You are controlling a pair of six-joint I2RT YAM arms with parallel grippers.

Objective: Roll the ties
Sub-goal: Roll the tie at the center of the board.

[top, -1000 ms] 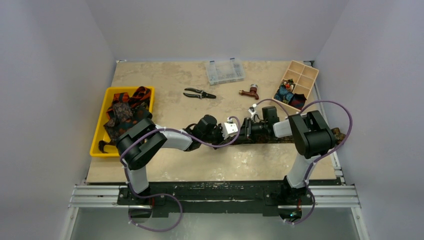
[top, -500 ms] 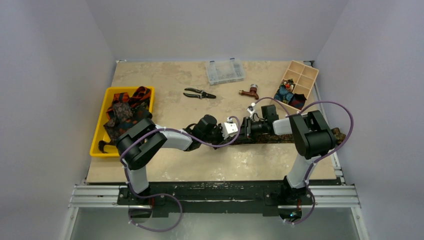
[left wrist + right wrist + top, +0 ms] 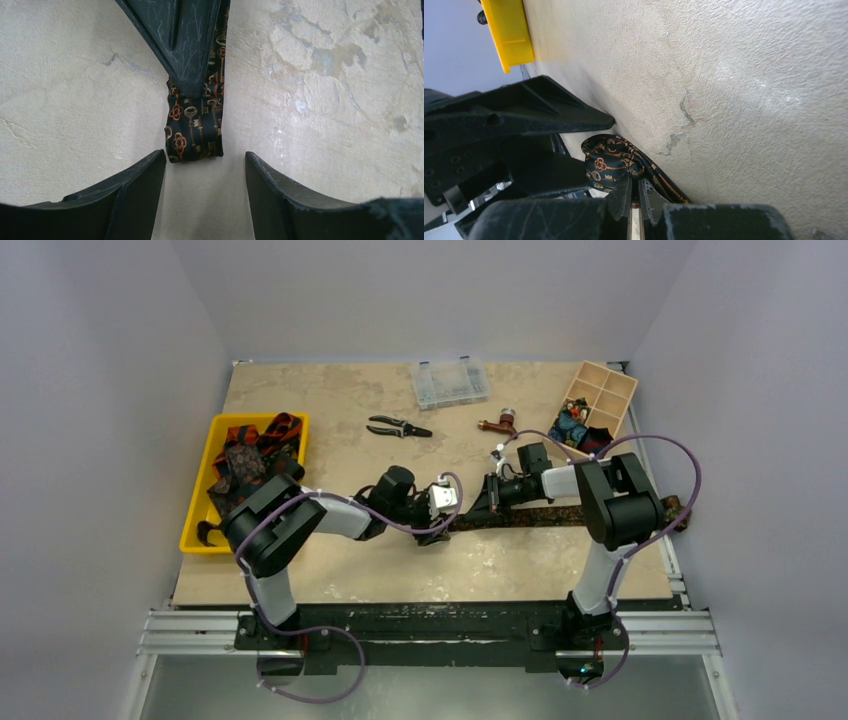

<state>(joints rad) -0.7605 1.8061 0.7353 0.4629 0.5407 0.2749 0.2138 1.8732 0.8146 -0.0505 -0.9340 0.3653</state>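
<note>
One tie (image 3: pixel 560 513), dark with orange keys and flowers, lies stretched across the table toward the right edge. Its left end (image 3: pixel 195 135) is folded over into a small first turn. My left gripper (image 3: pixel 205 157) stands open, its fingers just short of that folded end, touching nothing. My right gripper (image 3: pixel 634 182) is shut, its tips pinching the cloth at the fold (image 3: pixel 606 160); from the left wrist its finger (image 3: pixel 185 45) lies over the tie. In the top view the left gripper (image 3: pixel 447 523) and the right gripper (image 3: pixel 475 510) face each other at the tie's end.
A yellow bin (image 3: pixel 195 520) at the left holds more ties (image 3: pixel 250 460). Black-handled pliers (image 3: pixel 398 427), a clear plastic box (image 3: pixel 450 382) and a small brown object (image 3: pixel 498 424) lie at the back. A wooden divided box (image 3: pixel 610 385) at the back right holds rolled ties (image 3: pixel 575 425).
My left gripper has let go and opened. My right gripper has closed at the tie's folded end and shifted slightly left.
</note>
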